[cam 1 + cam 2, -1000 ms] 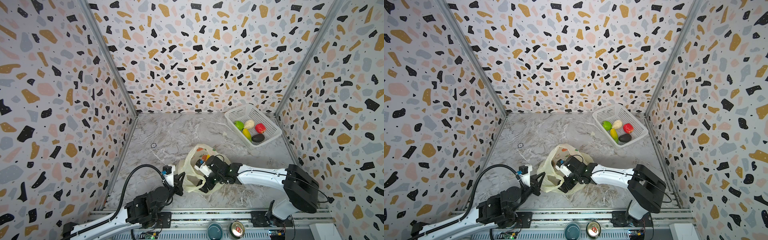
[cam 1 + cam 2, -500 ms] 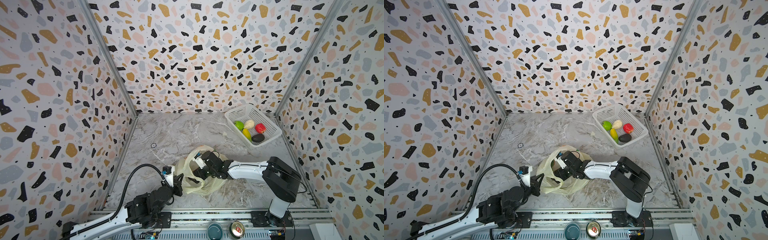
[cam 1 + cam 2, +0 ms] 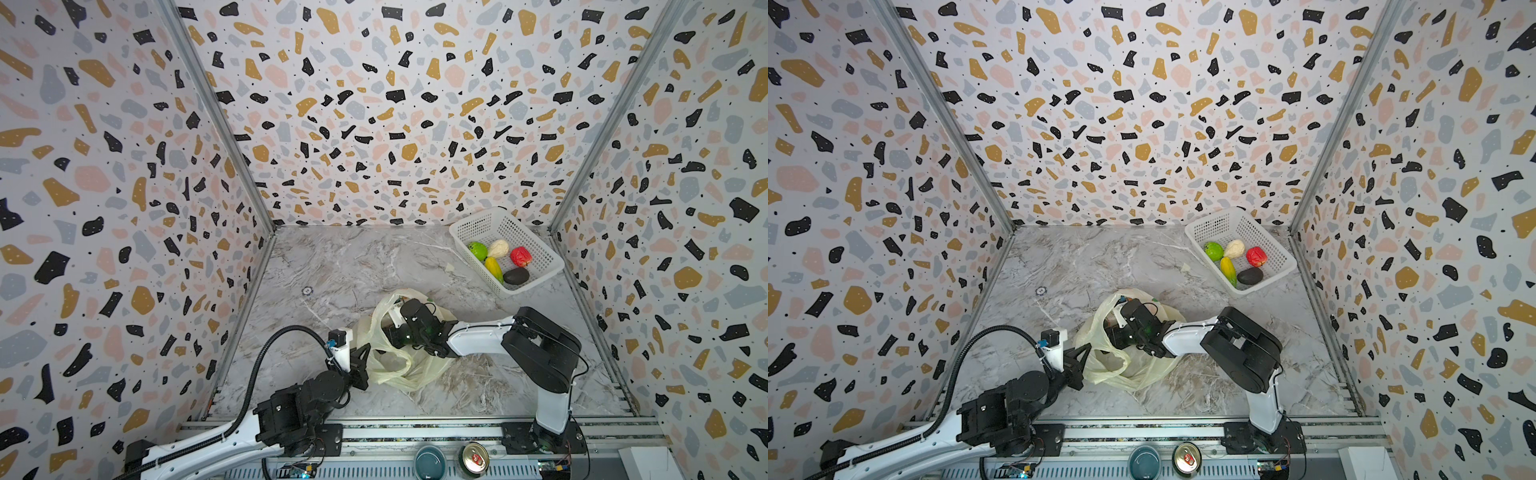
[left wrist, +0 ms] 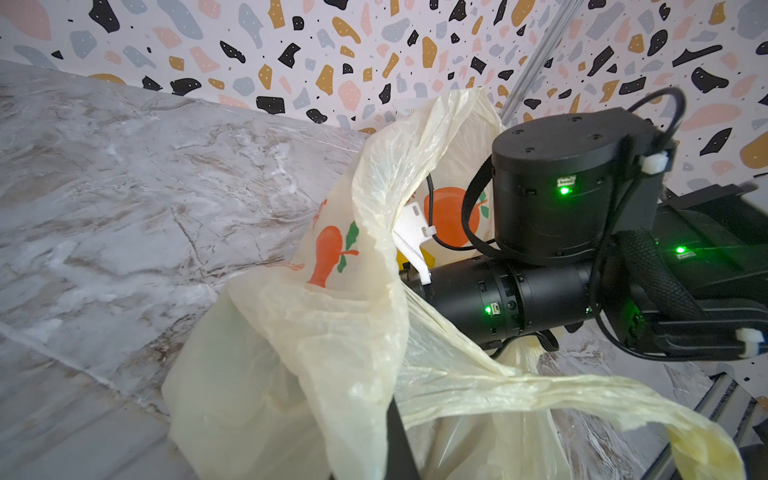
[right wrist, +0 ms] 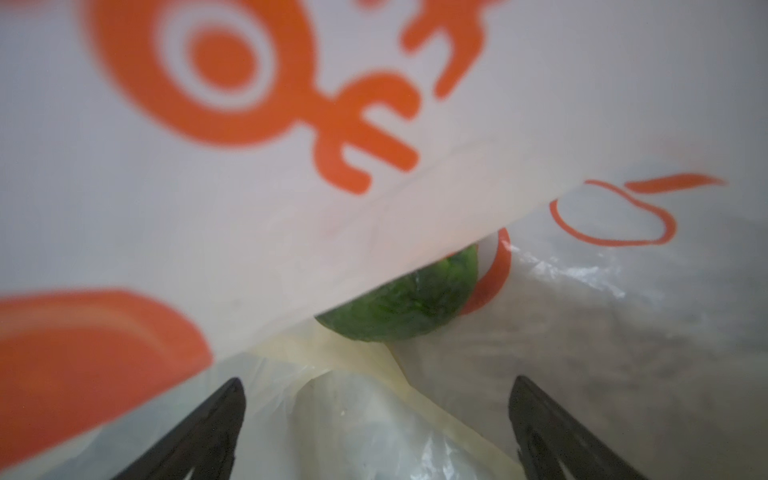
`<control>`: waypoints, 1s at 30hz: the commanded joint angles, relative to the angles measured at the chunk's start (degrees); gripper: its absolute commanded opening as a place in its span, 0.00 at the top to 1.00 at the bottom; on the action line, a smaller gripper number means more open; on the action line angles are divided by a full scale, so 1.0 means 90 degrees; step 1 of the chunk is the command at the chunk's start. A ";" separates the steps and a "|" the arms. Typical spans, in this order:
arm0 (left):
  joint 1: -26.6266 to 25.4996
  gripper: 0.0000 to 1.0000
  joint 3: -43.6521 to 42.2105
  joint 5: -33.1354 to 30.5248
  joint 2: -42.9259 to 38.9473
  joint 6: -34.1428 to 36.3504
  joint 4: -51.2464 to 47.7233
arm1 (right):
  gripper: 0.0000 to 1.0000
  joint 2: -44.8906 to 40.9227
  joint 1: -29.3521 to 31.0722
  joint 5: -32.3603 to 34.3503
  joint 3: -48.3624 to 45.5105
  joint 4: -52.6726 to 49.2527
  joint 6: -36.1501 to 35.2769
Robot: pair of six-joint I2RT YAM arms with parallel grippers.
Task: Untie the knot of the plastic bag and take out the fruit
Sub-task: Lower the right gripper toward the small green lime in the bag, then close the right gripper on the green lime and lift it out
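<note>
**Right gripper [image 5: 376, 380] reaches into the opened bag [image 3: 415, 374], jaws spread wide and empty**

The bag lies on the table near the front rail with its mouth gaping and no knot to be seen, so the untying looks done. The left gripper [image 3: 362, 365], closed tight, pinches the bag's near edge. Five fruit [image 3: 520, 256] sit in the basket [image 3: 478, 226] at the far right corner (lime green, cream, red, yellow, near-black). At least one is left: a dark green piece [image 5: 407, 303] lies just ahead of the open jaws, half under a fold of plastic. Whether more remain cannot be told. The plastic hides the right gripper in both top views, and its wrist view is blurred up close.
</note>
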 commanded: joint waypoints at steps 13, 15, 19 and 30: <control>-0.0028 1.00 -0.0198 0.0250 0.0024 0.0242 0.0712 | 0.01 0.0930 0.0293 0.1035 0.1406 -0.0352 0.0334; -0.0028 1.00 -0.0199 0.0263 -0.0072 0.0224 0.0566 | 0.00 0.1107 0.0327 0.1139 0.1686 -0.0679 0.0255; -0.0028 1.00 -0.0189 0.0227 -0.0362 0.0158 0.0211 | 0.02 0.1232 0.0351 0.1549 0.1738 -0.1056 0.0211; -0.0028 1.00 -0.0298 0.0220 -0.0617 -0.0081 -0.0247 | 0.13 0.0734 0.0056 0.1959 0.1052 -0.1166 0.0232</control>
